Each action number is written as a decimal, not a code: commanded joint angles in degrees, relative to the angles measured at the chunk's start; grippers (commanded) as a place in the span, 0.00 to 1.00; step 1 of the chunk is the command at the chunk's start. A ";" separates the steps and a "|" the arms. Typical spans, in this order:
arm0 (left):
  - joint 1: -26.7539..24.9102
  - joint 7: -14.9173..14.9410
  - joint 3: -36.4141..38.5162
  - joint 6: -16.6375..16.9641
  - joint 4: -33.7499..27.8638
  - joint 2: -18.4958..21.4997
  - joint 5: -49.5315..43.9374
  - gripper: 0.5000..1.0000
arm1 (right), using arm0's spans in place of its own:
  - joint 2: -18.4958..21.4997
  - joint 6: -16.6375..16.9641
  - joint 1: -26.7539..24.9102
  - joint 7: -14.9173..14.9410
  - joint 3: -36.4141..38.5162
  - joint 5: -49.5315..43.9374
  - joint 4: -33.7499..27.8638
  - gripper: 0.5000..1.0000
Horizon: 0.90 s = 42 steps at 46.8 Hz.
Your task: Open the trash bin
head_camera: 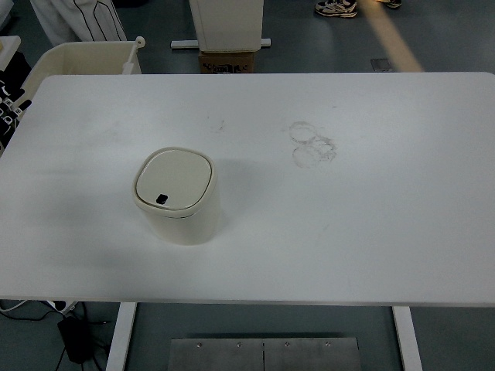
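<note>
One trash bin [177,198]: cream plastic, smooth, rounded-square body, lid shut flat, one small dark button [162,199] at the lid's near edge. It is stood upright left of centre on the matte white tabletop [371,224], which is marked by faint ring stains [312,144]. The left robot hand is in view at the left edge, open; the right is out of view.

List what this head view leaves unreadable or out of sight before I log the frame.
- Right robot hand: out of frame, so no pose.
- Bin: contents hidden by its closed lid; the far side faces away.
- Dark button on the lid: too small to tell its type.
- Person at top: cut off by the edge, only shoes and a light garment show.
- Cream tub: partly behind the table.
</note>
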 commanded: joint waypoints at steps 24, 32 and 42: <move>0.00 0.00 0.08 0.00 -0.04 -0.18 0.00 1.00 | 0.00 0.02 0.00 0.00 0.00 0.00 0.00 0.98; 0.17 0.09 0.08 -0.09 -0.04 -0.45 0.00 1.00 | 0.00 0.02 0.00 0.00 0.00 0.00 0.00 0.98; 0.79 0.09 0.00 -0.35 -0.04 -0.45 -0.09 1.00 | 0.00 0.02 0.00 0.00 0.00 0.00 0.00 0.98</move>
